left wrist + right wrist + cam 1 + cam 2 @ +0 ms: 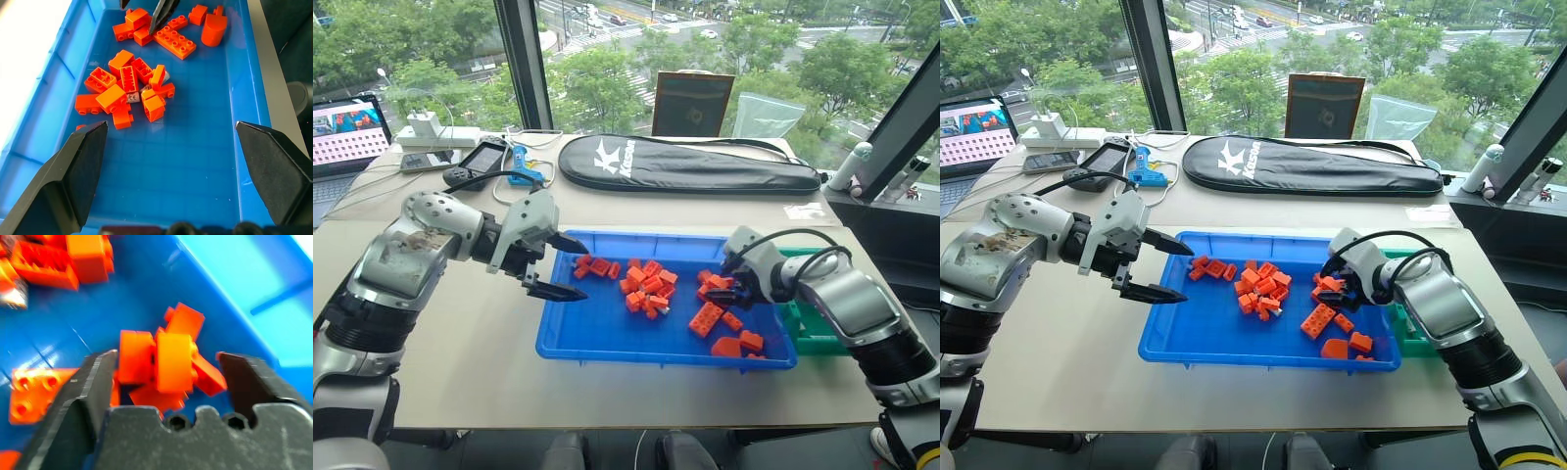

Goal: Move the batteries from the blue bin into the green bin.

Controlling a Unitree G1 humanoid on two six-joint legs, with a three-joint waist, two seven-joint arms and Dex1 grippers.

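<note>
The batteries look buried under orange bricks [647, 291] in the blue bin [607, 345], where the right gripper [732, 290] gapes over bricks near the green bin [815, 342], the left gripper [556, 264] open too; next, uncover one.

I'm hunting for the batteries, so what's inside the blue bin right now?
Inside the blue bin lie loose orange toy bricks, with a small grey piece half buried among them. Anything beneath the pile is hidden.

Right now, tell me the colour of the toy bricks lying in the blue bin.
Orange bricks, clearest in the left wrist view, on the blue bin floor.
</note>
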